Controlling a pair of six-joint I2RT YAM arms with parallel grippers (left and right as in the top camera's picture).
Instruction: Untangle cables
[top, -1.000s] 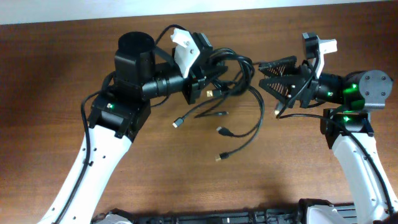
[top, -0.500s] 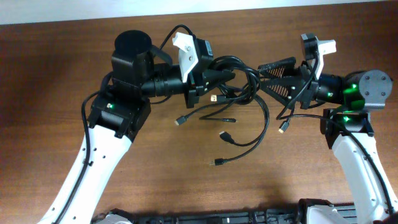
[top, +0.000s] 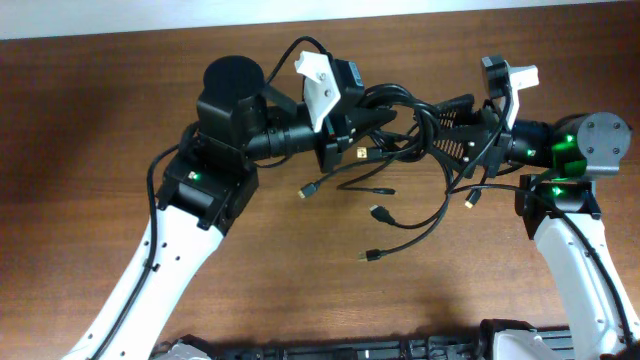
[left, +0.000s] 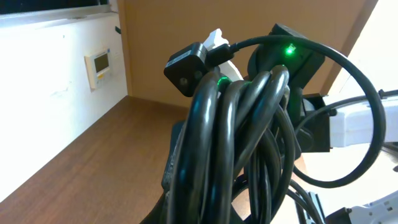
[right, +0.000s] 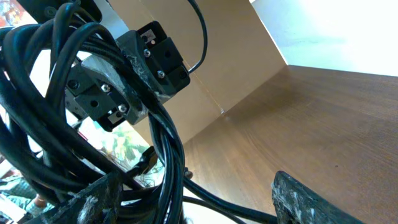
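**Overhead view.** The cables (top: 405, 112) form a dense black bunch held above the wooden table (top: 100, 100), between the two arms. The left gripper (top: 368, 122) is clamped on the left side of the bunch. The right gripper (top: 452, 128) stands wide, with its two dark fingers spread at the right edge of the bunch and strands running between them. Several loose ends trail toward the near side of the table, ending in small plugs (top: 371, 257).

**Left wrist view.** The cables (left: 236, 143) fill the middle of the frame as a thick sheaf of parallel loops close to the lens. The sheaf hides the left fingers, so this view does not show their grip. The table (left: 93, 155) lies below.

**Right wrist view.** The cables (right: 168, 149) hang as looped strands on the left. One of the right fingers (right: 311, 199) sits at lower right, well apart from the other at lower left, which touches the strands. The body of the left gripper (right: 124, 81) shows behind the loops.
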